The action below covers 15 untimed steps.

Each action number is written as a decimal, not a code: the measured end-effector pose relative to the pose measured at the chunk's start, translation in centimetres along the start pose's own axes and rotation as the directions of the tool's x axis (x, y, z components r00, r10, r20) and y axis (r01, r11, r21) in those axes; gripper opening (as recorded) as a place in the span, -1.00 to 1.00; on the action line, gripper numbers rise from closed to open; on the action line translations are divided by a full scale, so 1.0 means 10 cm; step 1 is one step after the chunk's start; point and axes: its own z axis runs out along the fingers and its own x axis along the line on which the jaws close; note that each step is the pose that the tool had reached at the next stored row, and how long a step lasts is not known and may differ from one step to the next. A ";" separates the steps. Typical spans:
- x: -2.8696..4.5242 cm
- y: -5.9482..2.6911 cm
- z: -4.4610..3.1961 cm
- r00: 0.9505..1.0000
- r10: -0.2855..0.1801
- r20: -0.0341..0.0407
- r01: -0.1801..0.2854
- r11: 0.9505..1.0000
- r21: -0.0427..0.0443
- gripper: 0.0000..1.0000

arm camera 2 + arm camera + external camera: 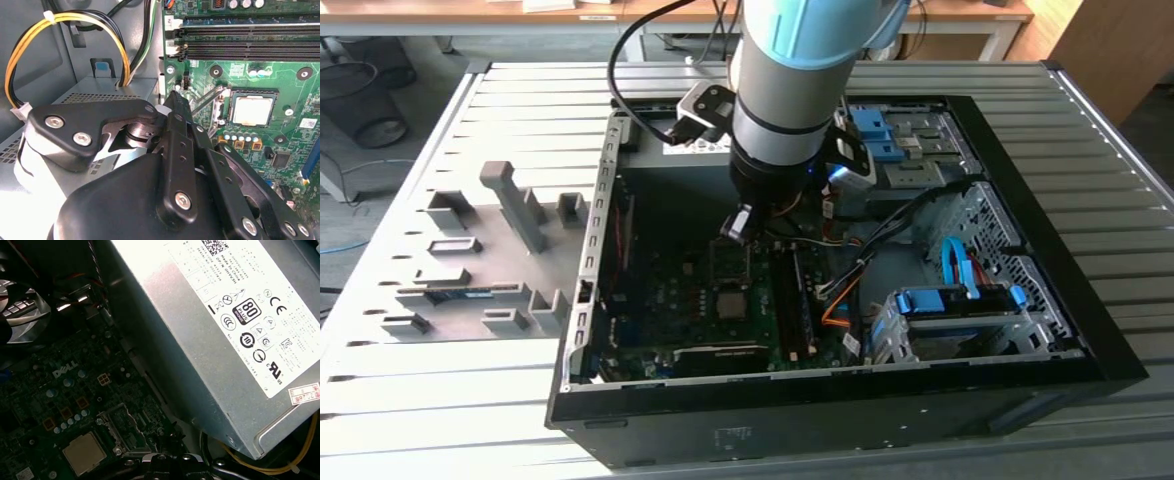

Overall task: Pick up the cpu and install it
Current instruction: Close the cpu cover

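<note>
The cpu (253, 110) is a small flat square chip with a pale silver-grey metal top. It lies flat, seated squarely inside the dark-framed socket (252, 92) on the green motherboard (240, 75).

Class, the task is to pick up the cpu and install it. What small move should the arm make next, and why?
Probably a short straight lift of the end effector. The cpu already lies flat in its socket on the motherboard, apart from the end effector, so nothing seems left to carry; cables hang close by.
</note>
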 end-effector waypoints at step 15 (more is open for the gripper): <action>-0.008 0.010 -0.055 1.000 -0.001 0.003 0.001 1.000 -0.001 -0.80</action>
